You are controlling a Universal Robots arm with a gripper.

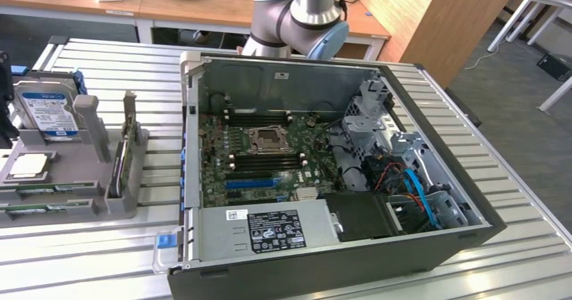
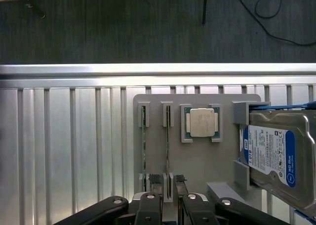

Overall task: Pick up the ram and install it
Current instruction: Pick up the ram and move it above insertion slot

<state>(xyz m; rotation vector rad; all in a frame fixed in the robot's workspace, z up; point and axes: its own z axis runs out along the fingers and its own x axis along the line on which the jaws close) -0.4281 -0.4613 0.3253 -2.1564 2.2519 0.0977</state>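
Observation:
Two ram sticks stand on edge in the slots of a grey holder (image 2: 200, 160). One ram stick (image 2: 168, 143) runs straight toward my gripper (image 2: 168, 179), whose black fingertips (image 2: 154, 178) stand apart on either side of that stick's near end, above it. The other ram stick (image 2: 144, 143) lies parallel, one slot over. My gripper is open and holds nothing. In the exterior view the same green ram sticks (image 1: 40, 193) lie in the holder (image 1: 103, 203) at that view's left, beside the open computer case (image 1: 286, 79).
On the holder sit a CPU (image 2: 201, 122) and a blue-labelled hard drive (image 2: 271, 156), and a card with a metal bracket (image 1: 127, 146). The case's motherboard (image 1: 219, 173) shows its CPU socket (image 1: 266, 139) and black memory slots (image 1: 268, 161). The table edge (image 2: 158, 69) borders dark floor.

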